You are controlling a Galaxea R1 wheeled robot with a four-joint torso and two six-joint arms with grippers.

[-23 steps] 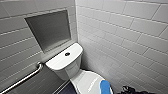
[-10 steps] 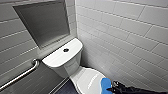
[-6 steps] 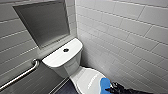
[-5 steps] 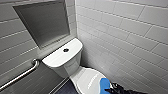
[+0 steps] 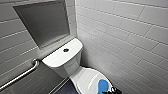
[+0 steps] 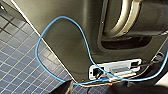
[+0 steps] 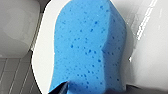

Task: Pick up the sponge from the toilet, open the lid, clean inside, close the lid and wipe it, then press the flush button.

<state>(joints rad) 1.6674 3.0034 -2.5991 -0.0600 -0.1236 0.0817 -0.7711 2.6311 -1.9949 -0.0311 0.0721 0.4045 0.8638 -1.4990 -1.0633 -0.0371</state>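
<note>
I am looking down on the toilet (image 5: 72,67), which is sitting in a corner of pale brick-shaped wall tiles, with its lid (image 5: 86,78) lying shut. The sponge (image 5: 102,86) is resting on the front part of that lid, on the side towards the wall. My right pincer (image 5: 113,90) is sitting right at the sponge's near end. In the right wrist view the sponge is stretching lengthwise straight away from it, so its long axis is running along my line of reach. I am not able to tell whether the pincer is pinching the sponge or merely bracketing it. The right arm is plainly the nearer one. The left wrist camera is facing the small dark floor tiles (image 6: 20,62) and a loop of blue cable (image 6: 62,20).

The sponge is looking soft and open-pored, bright blue with rounded edges and a slight waist. I am judging it will squash easily under a grip. The lid beneath it is smooth, glossy and gently domed. The flush button (image 5: 66,50) is showing as a dark dot on the flat tank top, well apart from the sponge
</note>
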